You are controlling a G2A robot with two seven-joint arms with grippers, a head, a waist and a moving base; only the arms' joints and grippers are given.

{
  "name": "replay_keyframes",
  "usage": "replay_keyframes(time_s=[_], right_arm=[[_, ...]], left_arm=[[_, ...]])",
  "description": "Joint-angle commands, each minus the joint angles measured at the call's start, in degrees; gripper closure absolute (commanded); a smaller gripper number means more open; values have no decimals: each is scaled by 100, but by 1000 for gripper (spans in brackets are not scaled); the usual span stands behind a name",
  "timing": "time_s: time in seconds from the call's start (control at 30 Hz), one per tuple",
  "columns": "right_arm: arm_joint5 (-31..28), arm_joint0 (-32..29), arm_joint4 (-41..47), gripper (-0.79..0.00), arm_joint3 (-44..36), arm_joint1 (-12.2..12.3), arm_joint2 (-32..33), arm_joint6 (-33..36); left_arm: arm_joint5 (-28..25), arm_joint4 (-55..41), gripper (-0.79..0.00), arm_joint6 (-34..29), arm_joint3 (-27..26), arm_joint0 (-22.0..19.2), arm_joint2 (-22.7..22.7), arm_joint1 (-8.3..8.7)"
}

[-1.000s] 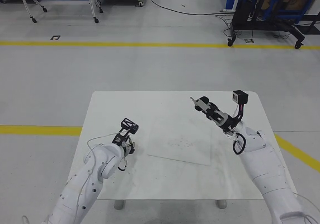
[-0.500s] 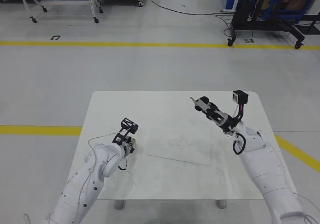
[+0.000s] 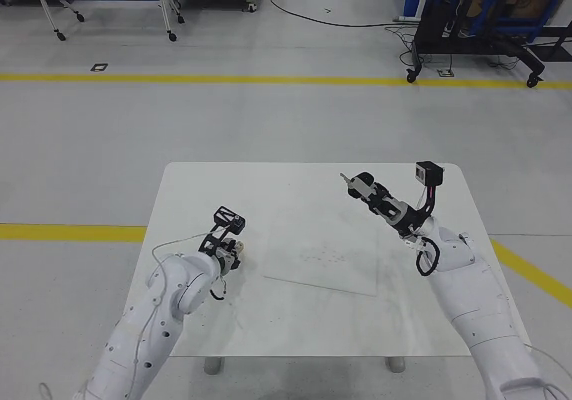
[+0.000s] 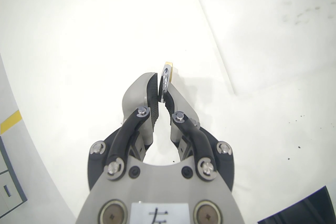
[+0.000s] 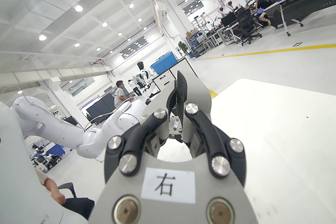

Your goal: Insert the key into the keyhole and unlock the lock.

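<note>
My left gripper [image 3: 234,256] [image 4: 162,93] sits low over the left part of the white table [image 3: 266,190] and is shut on a small padlock [image 4: 166,73]. Its silver shackle is pinched between the pads and a bit of the brass body pokes out beyond the fingertips. The lock [image 3: 238,252] is a small tan spot in the top view. My right gripper [image 3: 350,181] [image 5: 179,89] hangs above the table's far right part, fingers pressed together. A thin grey tip, apparently the key [image 3: 344,177], sticks out past them; in the right wrist view the fingers hide it.
A thin white sheet [image 3: 321,255] [image 4: 262,25] lies flat on the middle of the table, between the two arms. Its edge runs just beside the lock. The table's left edge [image 4: 15,93] is close to the left gripper.
The left wrist has shifted slightly toward the far side of the table and the gripper has closed on the lock. The right arm has not moved.
</note>
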Motion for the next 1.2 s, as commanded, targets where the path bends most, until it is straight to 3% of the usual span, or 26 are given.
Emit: replay_keyframes(time_s=[0.0,0.3,0.33,0.37,0.63,0.73,0.93,1.0,1.17], right_arm=[[0,0,0,0,0,0,0,0],[0,0,0,0,0,0,0,0],[0,0,0,0,0,0,0,0],[0,0,0,0,0,0,0,0],[0,0,0,0,0,0,0,0],[0,0,0,0,0,0,0,0],[0,0,0,0,0,0,0,0],[0,0,0,0,0,0,0,0],[0,0,0,0,0,0,0,0]], left_arm=[[-112,-82,0,-121,20,-25,-15,4],[-288,-172,0,-272,98,-84,-36,14],[-305,-184,-65,-267,111,-90,-43,15],[-317,-198,-200,-266,126,-98,-49,16],[-362,-274,-219,-289,192,-163,-45,15],[-388,-293,-142,-299,219,-192,-37,14],[-381,-287,-105,-262,298,-263,-13,9],[-374,-205,0,-244,360,-308,10,8],[-337,38,0,-208,588,-494,128,-12]])
